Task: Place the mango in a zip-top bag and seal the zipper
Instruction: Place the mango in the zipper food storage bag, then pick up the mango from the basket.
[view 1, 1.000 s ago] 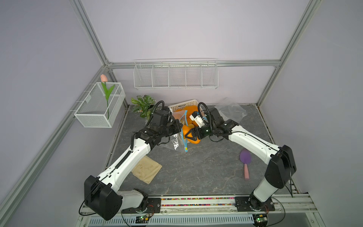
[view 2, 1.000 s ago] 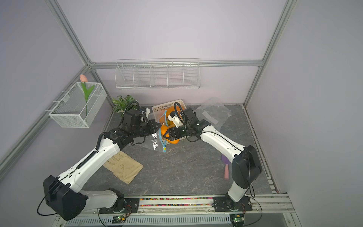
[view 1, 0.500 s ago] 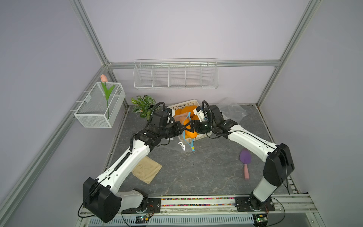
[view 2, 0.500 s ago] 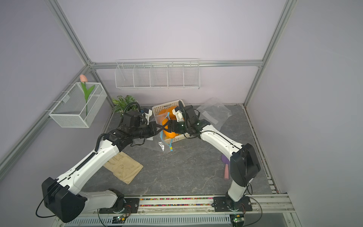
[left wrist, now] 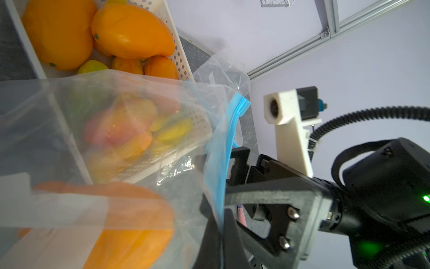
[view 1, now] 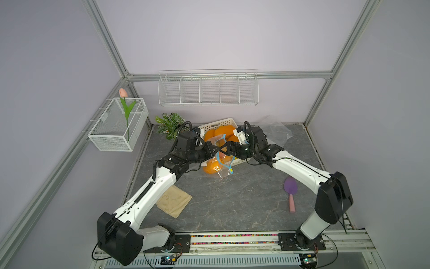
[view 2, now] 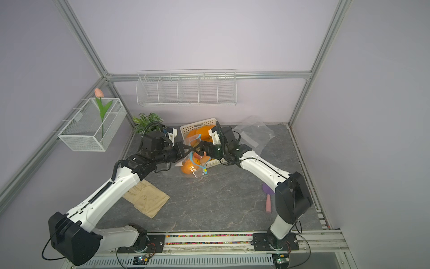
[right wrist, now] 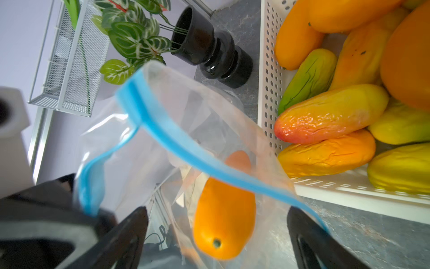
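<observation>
Both top views: left gripper (view 1: 213,151) is pinching the zip-top bag (view 1: 221,172) by its rim, holding it up in front of the white basket (view 1: 217,123). Right gripper (view 1: 225,149) is facing it, just beside that rim. Mango (view 1: 211,168) is sitting in the bag's low end.

Left wrist: closed fingers (left wrist: 208,246) are clamping the blue zipper strip (left wrist: 229,127).

Right wrist: right jaws are standing wide apart, gripping nothing. Bag mouth is gaping, with the mango lying inside.

Orange mango (right wrist: 223,221) deep inside the clear zip-top bag (right wrist: 232,130), blue zipper (right wrist: 176,139) unsealed, mouth agape, just beside white basket (right wrist: 267,69).
</observation>
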Motion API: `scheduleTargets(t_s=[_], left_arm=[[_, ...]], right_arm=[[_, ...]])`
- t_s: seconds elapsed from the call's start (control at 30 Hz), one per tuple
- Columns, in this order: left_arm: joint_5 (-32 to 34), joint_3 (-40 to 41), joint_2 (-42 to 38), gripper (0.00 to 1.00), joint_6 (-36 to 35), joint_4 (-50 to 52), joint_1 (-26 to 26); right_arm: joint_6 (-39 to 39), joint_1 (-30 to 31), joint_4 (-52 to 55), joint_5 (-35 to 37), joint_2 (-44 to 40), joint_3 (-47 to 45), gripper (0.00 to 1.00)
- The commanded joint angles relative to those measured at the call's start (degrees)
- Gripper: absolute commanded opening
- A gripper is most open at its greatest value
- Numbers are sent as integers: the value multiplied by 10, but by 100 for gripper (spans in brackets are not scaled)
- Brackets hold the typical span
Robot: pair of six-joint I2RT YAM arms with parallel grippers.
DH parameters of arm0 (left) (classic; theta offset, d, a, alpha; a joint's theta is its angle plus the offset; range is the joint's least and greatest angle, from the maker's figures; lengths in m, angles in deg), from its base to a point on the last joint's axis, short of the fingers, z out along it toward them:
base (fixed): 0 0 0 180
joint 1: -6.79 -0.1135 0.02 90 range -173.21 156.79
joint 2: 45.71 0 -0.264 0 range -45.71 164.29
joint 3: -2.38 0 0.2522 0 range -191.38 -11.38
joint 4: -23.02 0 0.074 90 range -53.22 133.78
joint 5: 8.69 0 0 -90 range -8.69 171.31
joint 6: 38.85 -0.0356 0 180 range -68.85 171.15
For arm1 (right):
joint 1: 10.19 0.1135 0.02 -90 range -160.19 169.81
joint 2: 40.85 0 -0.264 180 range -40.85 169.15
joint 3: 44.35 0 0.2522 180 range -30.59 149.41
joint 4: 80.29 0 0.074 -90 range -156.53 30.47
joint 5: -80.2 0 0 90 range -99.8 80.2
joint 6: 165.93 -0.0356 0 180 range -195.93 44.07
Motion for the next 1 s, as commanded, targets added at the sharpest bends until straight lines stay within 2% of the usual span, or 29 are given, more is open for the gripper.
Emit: scheduleTargets(t_s=[0.0,0.1,0.17,0.27,0.33,0.43,0.5,0.6,0.77,0.97], left_arm=[[42,2,-33,0,-6,25,-13],[81,12,-61,0,-28,66,-27],[104,19,-76,0,-38,88,-34],[127,32,-92,0,-42,100,-37],[127,40,-96,0,-37,95,-37],[130,41,-97,0,-39,99,-37],[141,43,-101,0,-41,103,-37],[148,43,-101,0,-49,110,-38],[152,46,-91,0,-52,112,-38],[152,58,-86,0,-46,105,-38]], right_arm=[[52,-14,5,-7,-50,-10,98],[87,-32,15,34,-73,-23,95],[95,-46,24,63,-59,-16,94],[113,-53,72,95,20,58,94],[152,-50,103,120,87,125,94],[277,-52,123,136,178,214,90],[379,-53,125,180,233,262,89],[479,-60,129,211,299,325,89],[536,-69,172,224,408,463,89],[567,-76,150,196,471,524,89]])
